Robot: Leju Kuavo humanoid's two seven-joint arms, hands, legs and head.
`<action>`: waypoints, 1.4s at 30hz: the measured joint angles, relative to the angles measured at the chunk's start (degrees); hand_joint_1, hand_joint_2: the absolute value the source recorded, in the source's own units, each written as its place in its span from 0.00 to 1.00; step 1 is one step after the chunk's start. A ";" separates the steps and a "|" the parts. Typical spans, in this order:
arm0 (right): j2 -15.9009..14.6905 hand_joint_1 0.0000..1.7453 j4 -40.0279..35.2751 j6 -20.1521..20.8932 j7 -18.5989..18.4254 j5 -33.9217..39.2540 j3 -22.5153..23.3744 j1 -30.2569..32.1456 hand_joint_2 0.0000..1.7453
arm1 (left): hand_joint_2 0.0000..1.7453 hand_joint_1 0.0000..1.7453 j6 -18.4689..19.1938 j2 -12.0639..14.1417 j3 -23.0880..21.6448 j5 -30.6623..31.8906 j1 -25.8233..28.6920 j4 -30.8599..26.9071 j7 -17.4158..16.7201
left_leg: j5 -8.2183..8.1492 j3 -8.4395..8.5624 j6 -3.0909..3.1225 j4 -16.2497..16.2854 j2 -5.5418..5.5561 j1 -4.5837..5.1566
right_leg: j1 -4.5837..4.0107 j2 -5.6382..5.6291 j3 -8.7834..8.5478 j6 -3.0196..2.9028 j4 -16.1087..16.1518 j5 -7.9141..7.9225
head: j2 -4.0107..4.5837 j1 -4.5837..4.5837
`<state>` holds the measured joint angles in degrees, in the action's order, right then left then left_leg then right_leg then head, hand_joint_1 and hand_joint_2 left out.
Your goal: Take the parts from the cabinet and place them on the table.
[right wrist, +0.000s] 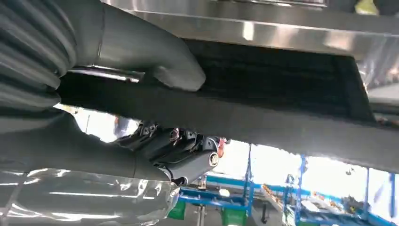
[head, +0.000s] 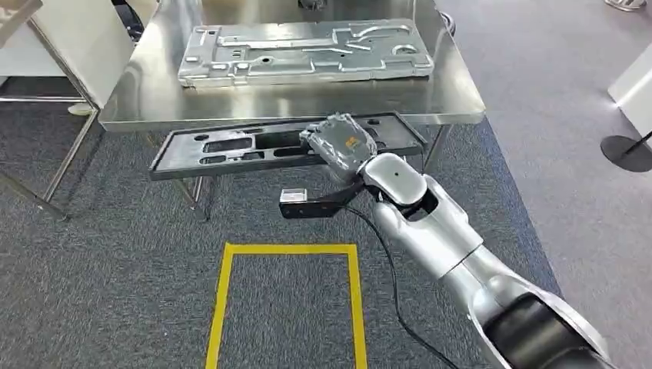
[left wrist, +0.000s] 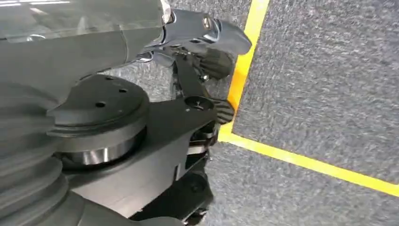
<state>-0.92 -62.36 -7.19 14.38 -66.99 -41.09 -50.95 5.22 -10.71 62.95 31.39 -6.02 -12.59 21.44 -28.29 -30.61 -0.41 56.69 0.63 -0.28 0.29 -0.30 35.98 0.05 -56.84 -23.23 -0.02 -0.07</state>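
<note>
A long black stamped part (head: 231,146) hangs level just in front of and below the steel table's (head: 292,104) near edge. My right hand (head: 342,146) grips it near its right end. In the right wrist view the grey thumb (right wrist: 179,70) lies over the black part (right wrist: 282,117) and the dark fingers (right wrist: 188,150) wrap around its other side. A silver stamped part (head: 307,50) lies flat on the table top. My left hand (left wrist: 207,28) hangs over the carpet, its fingers stretched out and holding nothing.
A yellow tape rectangle (head: 223,307) marks the grey carpet in front of the table. A white metal-legged frame (head: 69,46) stands at the left. A black round stand base (head: 627,150) sits on the floor at the right. A black cable (head: 392,284) trails below my right arm.
</note>
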 joint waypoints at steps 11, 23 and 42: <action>0.02 1.00 2.73 -0.02 0.81 -2.01 0.44 0.01 1.00 | 1.00 0.00 0.00 0.04 -0.02 0.55 0.19 0.02 -0.24 | 5.25 -5.68 -0.77 2.79 -0.25 -0.61 | -0.01 -0.21 -5.01 0.04 0.18 -4.01 | 0.02 0.26; 0.00 1.00 3.61 0.22 0.92 -2.45 1.92 -1.19 1.00 | 1.00 0.00 0.04 -0.11 -0.04 0.70 -0.43 0.04 -0.72 | 3.17 -3.71 2.28 0.91 -0.20 -0.57 | 0.39 -0.05 6.03 2.47 -18.85 -11.01 | 0.00 -0.17; -0.11 1.00 6.01 0.20 2.21 -2.01 2.43 -1.42 1.00 | 1.00 0.00 0.02 -0.42 -0.37 1.92 -0.67 0.04 -1.44 | 0.26 -10.35 -1.01 13.47 -0.30 -0.68 | 0.19 -0.16 -3.59 -0.74 0.72 -2.07 | 0.02 0.24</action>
<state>-1.03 -56.35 -6.99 16.59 -69.00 -38.66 -52.36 5.25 -11.13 62.58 33.31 -6.69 -12.55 20.00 -28.03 -40.96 -1.42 70.16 0.33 -0.96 0.48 -0.46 32.40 -0.69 -56.12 -25.29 0.00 0.17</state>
